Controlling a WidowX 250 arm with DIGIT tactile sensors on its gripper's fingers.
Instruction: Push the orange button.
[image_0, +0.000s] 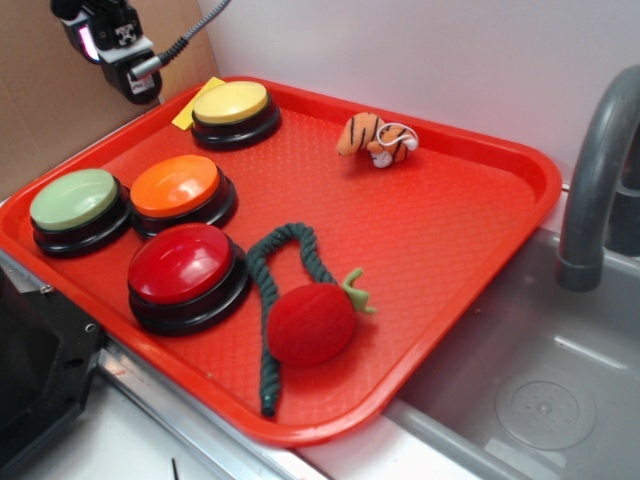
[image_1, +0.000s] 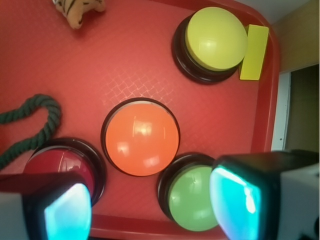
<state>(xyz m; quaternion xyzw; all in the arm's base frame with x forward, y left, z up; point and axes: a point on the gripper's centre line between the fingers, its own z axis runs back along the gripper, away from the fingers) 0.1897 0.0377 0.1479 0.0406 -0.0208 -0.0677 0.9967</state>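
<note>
The orange button (image_0: 176, 185) (image_1: 141, 136), a glossy orange dome on a black base, sits on the red tray (image_0: 440, 230) between a green button (image_0: 74, 198) (image_1: 195, 197) and a red button (image_0: 181, 263) (image_1: 55, 164). A yellow button (image_0: 231, 103) (image_1: 216, 38) stands further back. My gripper (image_0: 118, 45) (image_1: 150, 207) hangs high above the tray's left part, well clear of all buttons. It is open, with nothing between its fingers (image_1: 67, 210). In the wrist view the orange button lies just ahead of the gap between the fingers.
A yellow card (image_0: 199, 103) (image_1: 254, 52) lies beside the yellow button. A small toy tiger (image_0: 377, 138) (image_1: 77, 10), a green rope (image_0: 270, 300) (image_1: 30, 125) and a red plush strawberry (image_0: 313, 322) lie on the tray. A sink (image_0: 540, 390) and grey faucet (image_0: 595, 170) are at the right.
</note>
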